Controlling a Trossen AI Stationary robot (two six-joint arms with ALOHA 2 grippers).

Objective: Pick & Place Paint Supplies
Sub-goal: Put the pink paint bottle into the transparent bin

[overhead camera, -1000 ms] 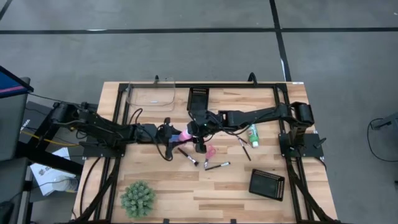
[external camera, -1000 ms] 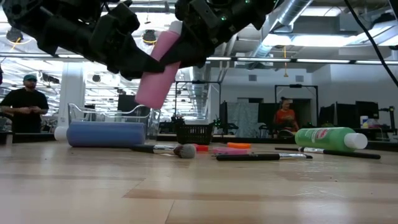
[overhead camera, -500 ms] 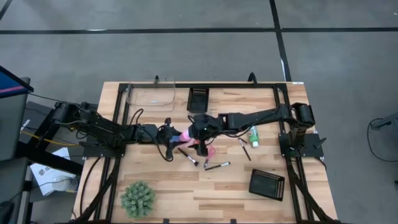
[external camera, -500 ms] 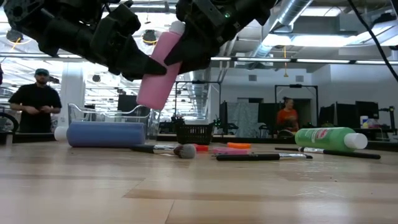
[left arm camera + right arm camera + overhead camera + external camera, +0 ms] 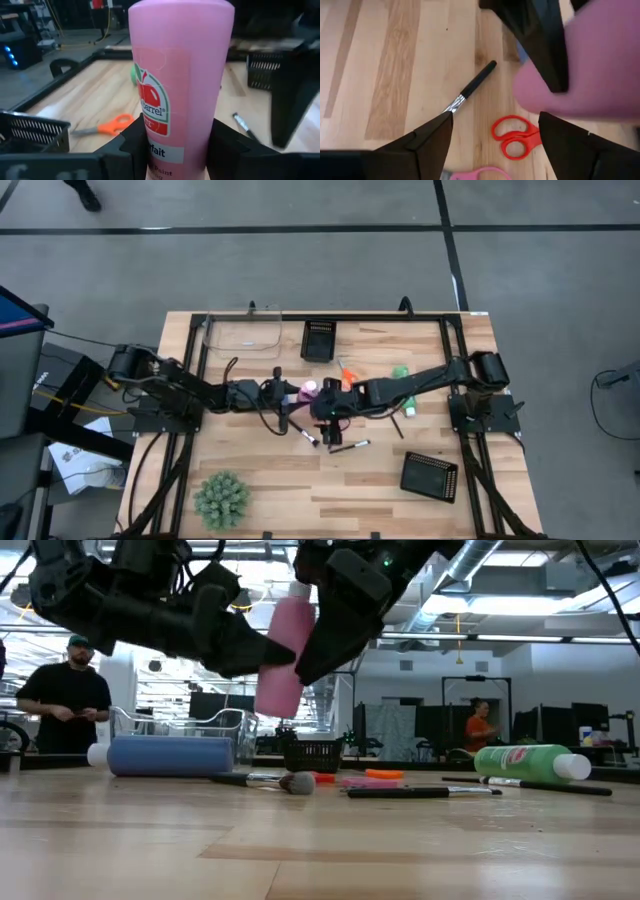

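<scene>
The pink bottle [image 5: 283, 658] with its white cap [image 5: 300, 588] hangs over the table's middle, and my left gripper [image 5: 290, 393] is shut on it. My right gripper [image 5: 492, 140] stands open close beside the bottle, toward the near edge, with only table between its fingers. The blue bottle [image 5: 170, 755] and the green bottle [image 5: 525, 762] lie on their sides. Orange scissors [image 5: 347, 370], red scissors [image 5: 517, 135] and dark-handled brushes [image 5: 348, 447] lie flat on the wood. My left gripper pinches the pink bottle's body [image 5: 180, 150] between its two fingers [image 5: 127, 147], below the label's middle. The fingers come about level from the table's left and lie across the bottle. The bottle stands almost upright, cap up, lifted clear of the table.
A black mesh tray [image 5: 318, 338] and a clear container [image 5: 243, 335] stand at the far edge. Another black tray [image 5: 429, 475] sits near right, and a spiky green plant [image 5: 220, 500] near left. A person [image 5: 65, 700] stands beyond the table.
My right gripper has come off the bottle's cap end and swung toward the near edge, tipping further down. My left gripper has carried the pink bottle a little toward the table's right and lower, and the bottle stands more upright than before.
</scene>
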